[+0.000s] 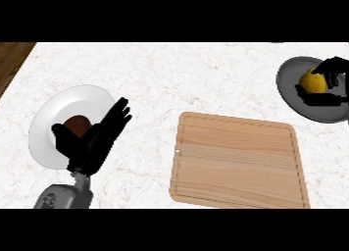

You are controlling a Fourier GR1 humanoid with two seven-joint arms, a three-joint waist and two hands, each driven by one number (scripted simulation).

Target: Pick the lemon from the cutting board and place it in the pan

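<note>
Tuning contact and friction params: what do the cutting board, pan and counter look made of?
Cutting board: wood, matte, by its light tan colour with straight grain lines and a groove near the edge. Pan: probably metal, smooth dull grey with no pattern; a coating cannot be ruled out. Counter: stone-like, likely marble, white with faint reddish veins, little gloss visible.

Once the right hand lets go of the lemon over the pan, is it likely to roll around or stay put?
The lemon looks rounded and smooth, so it would probably roll a little once released. The right hand holds it over the pan, whose raised rim should likely keep it inside. It looks firm, so it probably will not squash or sag in the fingers.
</note>
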